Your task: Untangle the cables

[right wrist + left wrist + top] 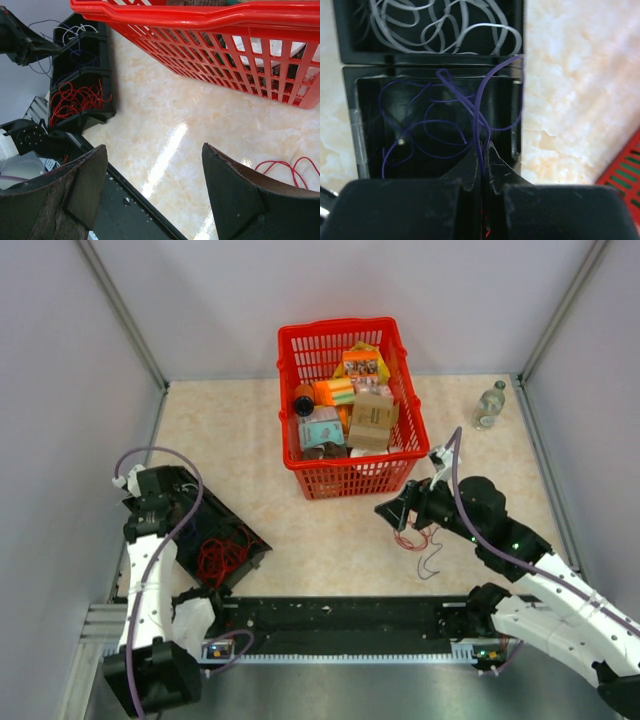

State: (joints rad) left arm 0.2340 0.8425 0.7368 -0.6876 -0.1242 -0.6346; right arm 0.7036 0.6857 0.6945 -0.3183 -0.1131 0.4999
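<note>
Purple strand [479,107] is pinched in the L gripper [483,159], jaws fully closed on it. Nothing else looks caught, as far as the wrist view shows. The strand bends and loops back beyond the fingertips, over the mid compartmt of the black tray [430,61], where more purple loops lie. White wires [445,25] fill the compartmt beyond, and the red bundle [222,558] sits in the one at the tray's near end. So the L hand is right over the matching bin. Judged next step there: just let go, no travel needed.

Moving right there is bare tabletop, then the red basket [350,478] of boxes at the back, not part of the job.

R gripper [154,150] hovers high, just in front of the basket's near-right corner, jaws spread wide, holding nothing. The unsorted cables [413,538] lie on the table under and just behind it, toward the robot's side. They are a few loose red loops w/ one dark strand [432,565] trailing nearer the bases. In the R wrist view the red loops show off the outer side of the R finger [240,195], not between the pads. No clear long axis, just slack curls.

R arm is by far the nearer one; the L is well apart, across the table. Probably the R hand must back up and shift sideways before closing, else the pads meet empty air.
</note>
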